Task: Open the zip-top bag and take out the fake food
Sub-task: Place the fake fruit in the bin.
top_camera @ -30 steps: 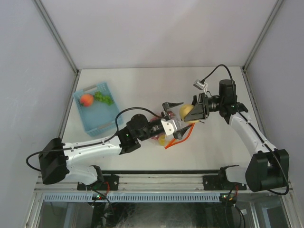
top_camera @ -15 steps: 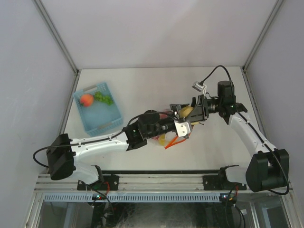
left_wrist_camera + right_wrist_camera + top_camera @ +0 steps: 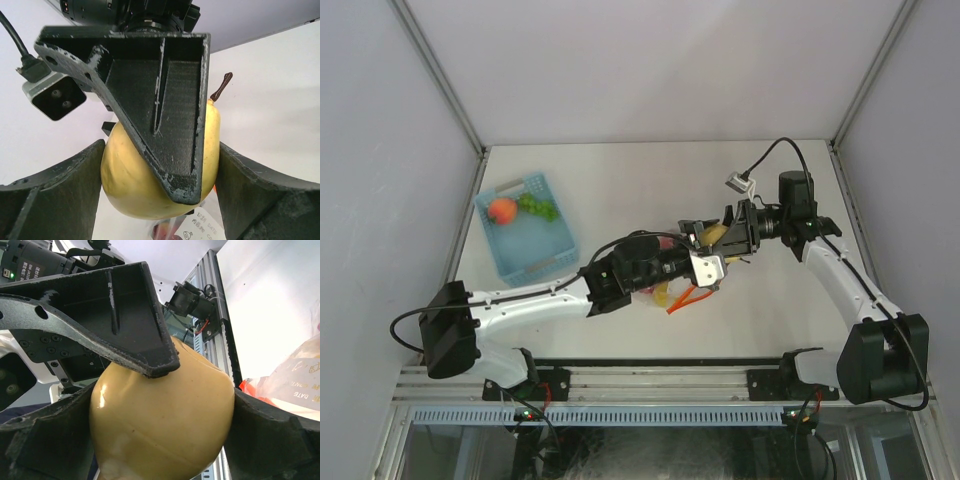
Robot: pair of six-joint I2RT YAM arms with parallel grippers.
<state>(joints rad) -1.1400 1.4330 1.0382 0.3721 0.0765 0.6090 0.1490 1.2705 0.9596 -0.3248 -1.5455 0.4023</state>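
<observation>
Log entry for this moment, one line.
right gripper: releasing yellow pear | left gripper: holds pear | zip-top bag: below pear

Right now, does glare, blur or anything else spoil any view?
Top external: sharp, evenly lit. Left wrist: right gripper's finger covers much of the yellow pear; table very bright. Right wrist: glare spot on the pear; left gripper's finger blocks the upper left.
</observation>
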